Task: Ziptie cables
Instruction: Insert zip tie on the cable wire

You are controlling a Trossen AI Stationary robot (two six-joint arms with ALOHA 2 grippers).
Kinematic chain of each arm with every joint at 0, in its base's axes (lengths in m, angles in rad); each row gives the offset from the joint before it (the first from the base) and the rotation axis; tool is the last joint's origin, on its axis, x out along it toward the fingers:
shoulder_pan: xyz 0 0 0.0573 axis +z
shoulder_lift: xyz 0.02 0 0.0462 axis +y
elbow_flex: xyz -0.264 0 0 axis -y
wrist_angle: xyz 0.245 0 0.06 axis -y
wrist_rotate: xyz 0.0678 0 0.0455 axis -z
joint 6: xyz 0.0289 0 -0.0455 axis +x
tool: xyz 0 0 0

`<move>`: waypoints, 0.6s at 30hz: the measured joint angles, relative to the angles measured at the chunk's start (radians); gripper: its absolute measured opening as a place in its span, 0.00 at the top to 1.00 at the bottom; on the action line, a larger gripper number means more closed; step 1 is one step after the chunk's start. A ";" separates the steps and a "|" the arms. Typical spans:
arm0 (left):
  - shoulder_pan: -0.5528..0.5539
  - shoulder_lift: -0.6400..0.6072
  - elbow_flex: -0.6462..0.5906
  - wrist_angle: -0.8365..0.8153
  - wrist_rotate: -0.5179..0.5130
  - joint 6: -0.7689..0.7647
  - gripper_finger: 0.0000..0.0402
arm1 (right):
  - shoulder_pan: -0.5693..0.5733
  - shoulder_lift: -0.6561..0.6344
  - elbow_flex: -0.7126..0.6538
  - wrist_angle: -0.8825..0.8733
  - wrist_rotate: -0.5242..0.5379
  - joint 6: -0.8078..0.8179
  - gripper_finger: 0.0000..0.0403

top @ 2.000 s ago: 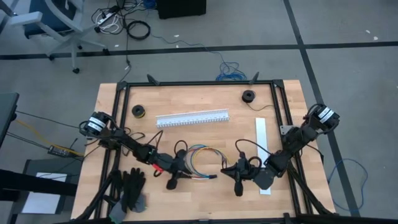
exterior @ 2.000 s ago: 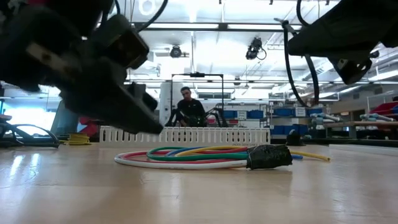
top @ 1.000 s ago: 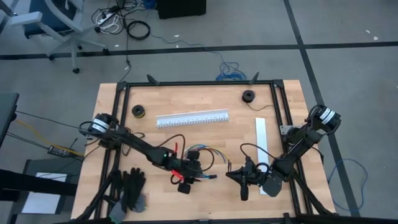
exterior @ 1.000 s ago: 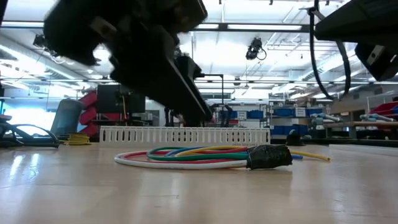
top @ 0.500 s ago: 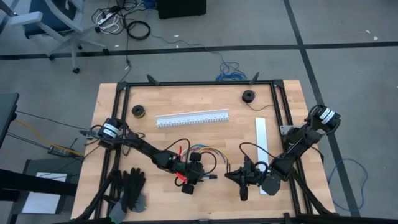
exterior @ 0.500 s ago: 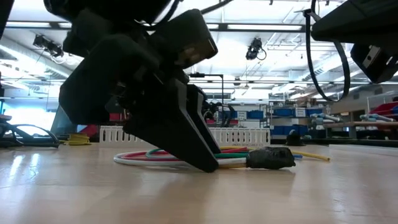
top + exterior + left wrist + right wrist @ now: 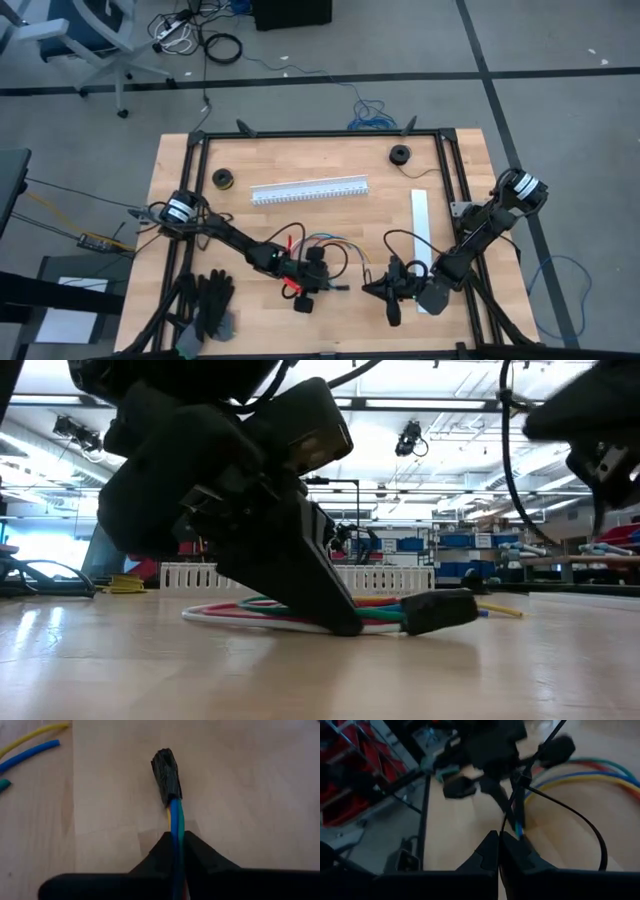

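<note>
Several wires: the cables (image 7: 325,243) lie coiled in a loose ring on the counter (image 7: 200,165), near its front middle, between the two arms; red, green, blue, yellow and white strands show, and the low view has the bundle (image 7: 375,608) resting flat.
Handling: I'd judge them light, soft and springy; thin wires like these will likely fan apart or slide over one another unless pinched tight.
Where to hold: my guess is just behind the dark wrapped end (image 7: 166,774), where the strands already run together, since a grip out on the open loop would probably catch only some of them.
Left gripper: the left gripper (image 7: 176,851) is down at the counter, its fingers closed together on the blue and yellow strands just short of that dark end; in the low view the end (image 7: 440,610) looks tipped a little off the wood.
Right gripper: the right gripper (image 7: 498,854) hangs just beside the coil on its right, fingers pressed together on a thin black ziptie (image 7: 530,765) that reaches toward the bundle.
Risk: a strand could slip free of the pinch before the tie goes round.
</note>
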 joint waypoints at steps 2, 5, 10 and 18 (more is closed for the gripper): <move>0.000 0.001 0.002 0.031 0.000 0.000 0.99 | -0.006 0.000 0.000 -0.019 -0.010 0.008 1.00; 0.001 0.004 0.027 0.017 0.001 0.000 0.99 | -0.020 0.000 0.000 -0.020 -0.056 0.008 1.00; 0.004 0.010 0.064 0.014 -0.019 0.000 1.00 | -0.073 0.033 0.000 0.010 -0.205 0.043 1.00; 0.033 0.009 0.092 0.024 -0.029 -0.004 1.00 | -0.126 0.184 0.041 0.095 -0.269 0.033 1.00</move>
